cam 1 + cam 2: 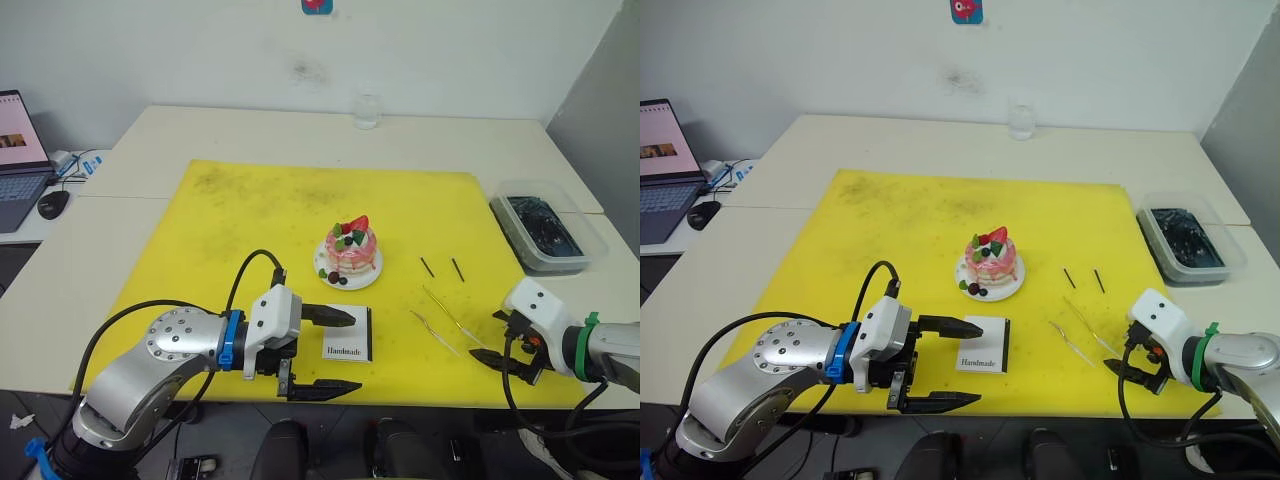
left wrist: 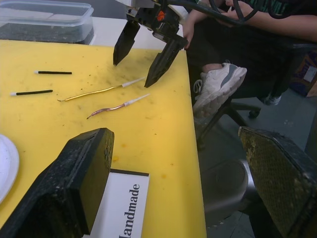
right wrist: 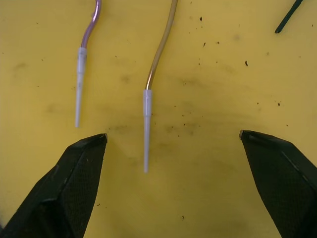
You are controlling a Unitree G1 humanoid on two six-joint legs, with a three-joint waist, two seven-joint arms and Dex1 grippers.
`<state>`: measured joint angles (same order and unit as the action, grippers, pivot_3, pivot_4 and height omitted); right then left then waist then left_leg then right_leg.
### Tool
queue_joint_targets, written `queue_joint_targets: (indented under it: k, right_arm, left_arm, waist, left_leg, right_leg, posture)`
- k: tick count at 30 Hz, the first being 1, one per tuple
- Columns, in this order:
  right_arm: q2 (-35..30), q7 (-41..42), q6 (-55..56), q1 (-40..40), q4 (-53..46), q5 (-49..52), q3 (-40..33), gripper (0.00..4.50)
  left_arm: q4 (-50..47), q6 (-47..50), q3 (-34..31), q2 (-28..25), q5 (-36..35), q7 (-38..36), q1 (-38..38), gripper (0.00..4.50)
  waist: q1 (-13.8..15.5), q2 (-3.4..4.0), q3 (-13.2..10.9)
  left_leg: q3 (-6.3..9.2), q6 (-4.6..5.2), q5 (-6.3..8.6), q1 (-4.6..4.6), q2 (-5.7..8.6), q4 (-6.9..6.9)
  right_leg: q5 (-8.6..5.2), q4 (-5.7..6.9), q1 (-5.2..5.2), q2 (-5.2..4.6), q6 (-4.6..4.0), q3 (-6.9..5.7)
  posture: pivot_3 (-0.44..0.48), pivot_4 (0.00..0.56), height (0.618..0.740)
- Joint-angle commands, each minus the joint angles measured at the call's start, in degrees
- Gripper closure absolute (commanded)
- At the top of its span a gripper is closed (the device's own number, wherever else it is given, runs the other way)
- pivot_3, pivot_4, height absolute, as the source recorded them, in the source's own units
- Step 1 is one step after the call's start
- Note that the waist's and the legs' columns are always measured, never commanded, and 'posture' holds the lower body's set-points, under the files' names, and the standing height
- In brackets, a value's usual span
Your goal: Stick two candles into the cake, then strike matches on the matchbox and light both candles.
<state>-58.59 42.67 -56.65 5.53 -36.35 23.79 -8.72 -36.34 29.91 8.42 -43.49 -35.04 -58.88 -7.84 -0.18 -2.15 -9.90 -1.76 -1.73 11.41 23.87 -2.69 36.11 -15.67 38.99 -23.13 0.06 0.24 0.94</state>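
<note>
The cake stands on its white plate in the middle of the yellow mat. The white matchbox lies flat in front of it. My left gripper is open, its upper finger over the matchbox's left edge and its lower finger off the mat's front edge. Two dark matches lie to the right of the cake. Two thin candles lie on the mat nearer me. My right gripper is open just short of their white tips, the gold candle's tip between its fingers.
A clear plastic container with dark contents stands at the right, off the mat. A glass sits at the table's far edge. A laptop and a mouse are at the far left. A person's sneaker shows beyond the table's front edge.
</note>
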Motion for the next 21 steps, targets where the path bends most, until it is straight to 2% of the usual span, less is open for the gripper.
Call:
queue_joint_targets:
  k: [1, 10, 16, 21]
  right_arm:
    - [0.29, -0.77, 0.62, -0.78, -0.57, -0.50, 0.44, 1.23]
    - [0.50, -0.14, -0.90, -0.13, -1.55, 0.95, 0.47, 4.48]
    - [0.90, 1.01, -1.43, -0.39, -1.34, 3.44, -2.99, 4.48]
    - [1.11, 3.69, -2.66, -0.90, -1.89, 8.78, -11.43, 4.48]
  left_arm:
    - [-2.12, -0.42, -0.14, 0.07, 0.09, 0.52, -0.38, 0.00]
    - [-3.27, 1.49, -0.88, -0.35, -1.26, 1.69, 0.20, 0.00]
    - [-2.06, 2.92, -1.83, 0.24, -2.68, 2.86, 0.42, 0.00]
    - [0.68, 8.63, -3.48, 2.69, -5.07, 8.71, -1.64, 0.00]
  waist:
    - [0.00, 0.00, 0.00]
    - [0.01, 0.00, 0.00]
    - [0.01, 0.00, 0.00]
    - [0.04, 0.00, 0.00]
  left_leg:
    - [0.00, 0.00, 0.00, 0.00, 0.00, 0.00]
    - [0.01, 0.00, 0.00, 0.00, -0.01, 0.01]
    - [0.03, 0.00, 0.00, 0.00, -0.01, 0.00]
    - [0.03, 0.00, 0.00, 0.00, 0.00, 0.01]
  right_leg:
    - [0.00, 0.00, 0.00, 0.00, 0.00, 0.00]
    - [0.01, 0.00, 0.01, -0.01, 0.01, 0.00]
    - [0.01, 0.00, 0.01, 0.00, 0.01, -0.02]
    - [0.01, 0.00, 0.02, -0.01, 0.02, -0.02]
  posture:
    - [0.000, 0.150, 0.740]
    - [0.000, 0.150, 0.740]
    - [0.000, 0.150, 0.740]
    - [0.000, 0.150, 0.740]
